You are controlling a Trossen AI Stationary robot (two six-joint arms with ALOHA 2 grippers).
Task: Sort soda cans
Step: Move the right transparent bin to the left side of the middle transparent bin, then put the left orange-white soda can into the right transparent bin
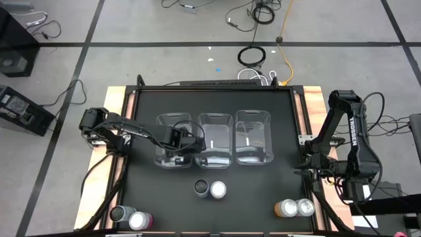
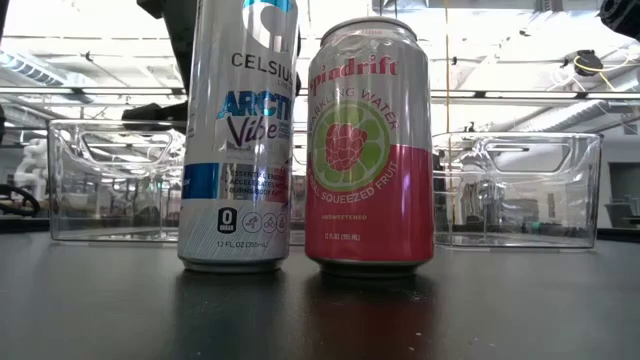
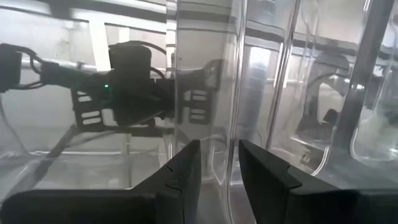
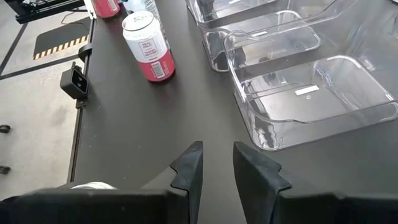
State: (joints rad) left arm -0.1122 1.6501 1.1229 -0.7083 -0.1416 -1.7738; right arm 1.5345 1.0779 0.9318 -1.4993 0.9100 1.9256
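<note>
Left gripper point(image 1: 186, 147) straddles the adjoining walls of the left and middle bins, cans point(image 1: 210, 189) nearby.

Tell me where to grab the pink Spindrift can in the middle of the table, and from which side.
Take the Spindrift can around its straight wall, about mid-height, coming down from above. It stands upright with the Celsius can close beside it, so I'd set one finger on the side facing the bins and one opposite, avoiding that narrow gap.
</note>
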